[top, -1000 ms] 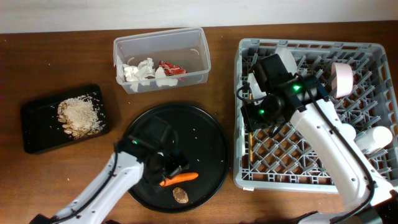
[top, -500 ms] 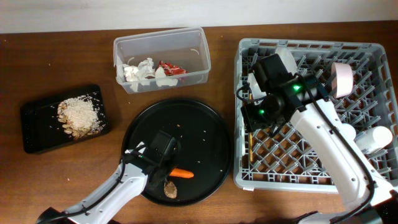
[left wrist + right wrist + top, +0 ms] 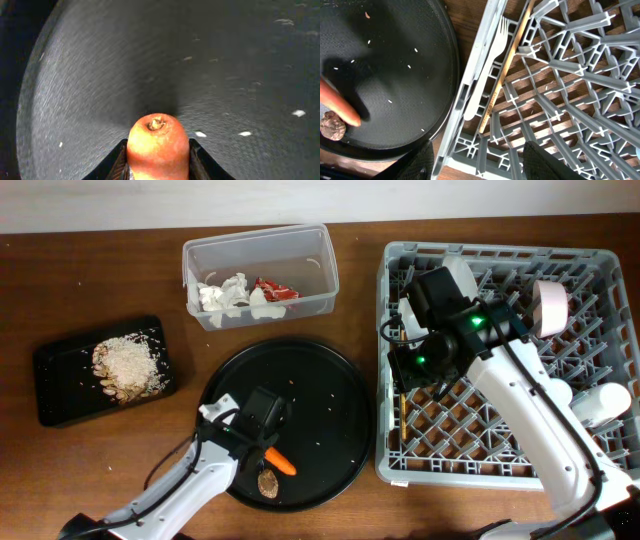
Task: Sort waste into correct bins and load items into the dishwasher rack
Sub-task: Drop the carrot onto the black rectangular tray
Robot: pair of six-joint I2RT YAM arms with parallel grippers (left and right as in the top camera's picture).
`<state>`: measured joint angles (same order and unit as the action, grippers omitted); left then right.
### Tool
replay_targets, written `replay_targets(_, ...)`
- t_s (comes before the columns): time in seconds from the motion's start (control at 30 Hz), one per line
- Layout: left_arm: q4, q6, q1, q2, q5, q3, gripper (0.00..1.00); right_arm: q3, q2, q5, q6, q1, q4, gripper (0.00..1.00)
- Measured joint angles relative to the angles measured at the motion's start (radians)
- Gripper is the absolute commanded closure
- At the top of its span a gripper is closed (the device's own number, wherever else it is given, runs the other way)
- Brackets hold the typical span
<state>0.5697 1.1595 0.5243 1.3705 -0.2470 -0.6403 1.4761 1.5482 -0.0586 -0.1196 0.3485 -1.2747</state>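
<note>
Gripping the carrot (image 3: 158, 145), the left gripper (image 3: 158, 167) has its fingers clamped on both sides above the round tray (image 3: 225, 60), a hold only the left wrist view shows plainly; overhead the carrot sits tilted just beside the lump (image 3: 267, 481). The right gripper (image 3: 485, 162) hangs with fingers apart and empty over the rack's (image 3: 580, 85) left edge, where the right wrist view alone shows the fork (image 3: 487, 70) and a chopstick (image 3: 506, 70) lying side by side inside the wall.

The left claw (image 3: 158, 162) grips an orange carrot (image 3: 158, 142) between its dark fingers (image 3: 118, 161) at the near edge, the carrot's stem end facing the camera. Beyond it spreads the round black tray (image 3: 125, 60), with white crumbs (image 3: 299, 113) scattered on the right.
</note>
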Motion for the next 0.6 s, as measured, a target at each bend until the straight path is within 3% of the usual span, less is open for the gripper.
replay_targets(0.1,0.016,-0.161,-0.021,0.002,-0.01,-0.105,0.72,0.0,0.0,0.0,0.0,0.0,-0.002,0.39)
replay_targets(0.23,0.056,-0.31,-0.196,0.003,-0.02,-0.277,0.72,0.0,0.0,0.0,0.0,0.0,-0.006,0.39)
replay_targets(0.47,-0.051,-0.356,-0.667,0.004,-0.027,-0.319,0.72,0.0,0.0,0.0,0.0,0.0,-0.009,0.39)
replay_targets(0.6,-0.156,-0.356,-0.854,0.043,-0.031,-0.32,0.72,0.0,0.0,0.0,0.0,0.0,-0.01,0.39)
